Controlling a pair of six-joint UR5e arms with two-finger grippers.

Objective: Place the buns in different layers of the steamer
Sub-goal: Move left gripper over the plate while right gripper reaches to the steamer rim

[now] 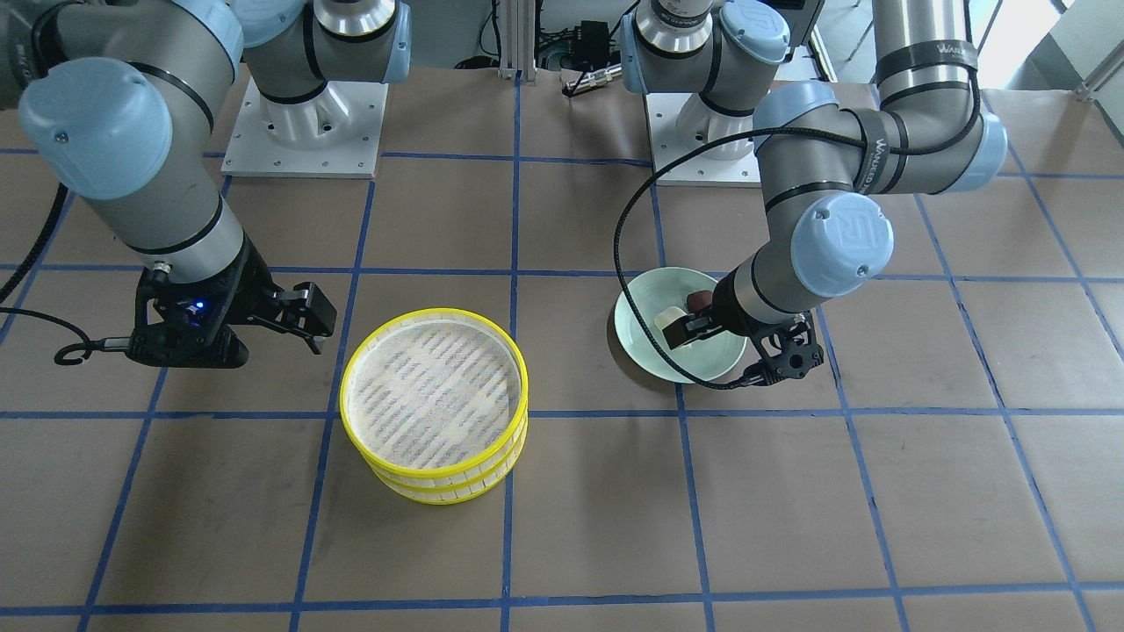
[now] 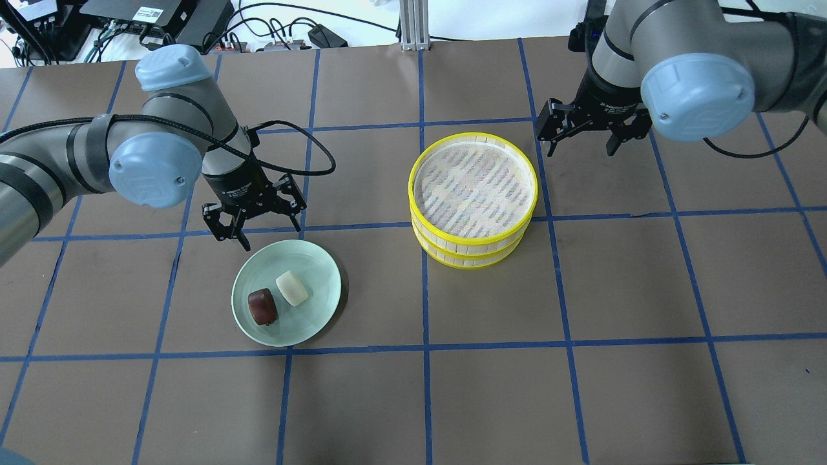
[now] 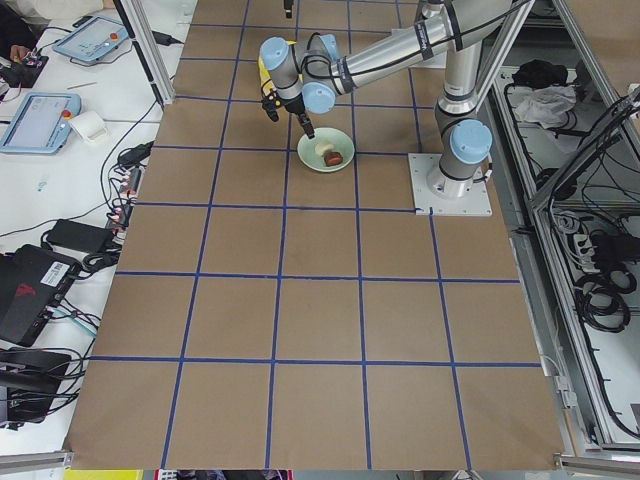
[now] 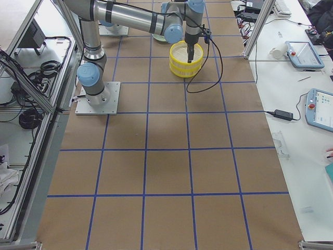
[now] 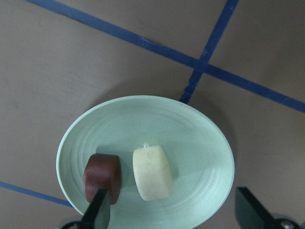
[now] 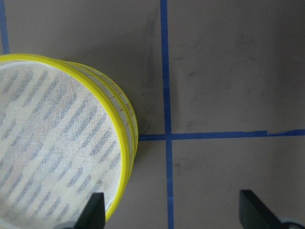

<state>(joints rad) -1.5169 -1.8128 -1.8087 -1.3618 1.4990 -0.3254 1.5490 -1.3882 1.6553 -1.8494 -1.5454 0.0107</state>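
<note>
A creamy white bun and a dark reddish-brown bun lie side by side on a pale green plate. My left gripper is open and empty, above the plate's far edge. In the left wrist view, the white bun and brown bun show between its fingertips. Two yellow-rimmed steamer layers stand stacked, and the top one is empty. My right gripper is open and empty just beyond the stack's right rim.
Brown paper with blue tape grid lines covers the table. The arm bases stand at the robot's edge. Cables and electronics lie past the far edge.
</note>
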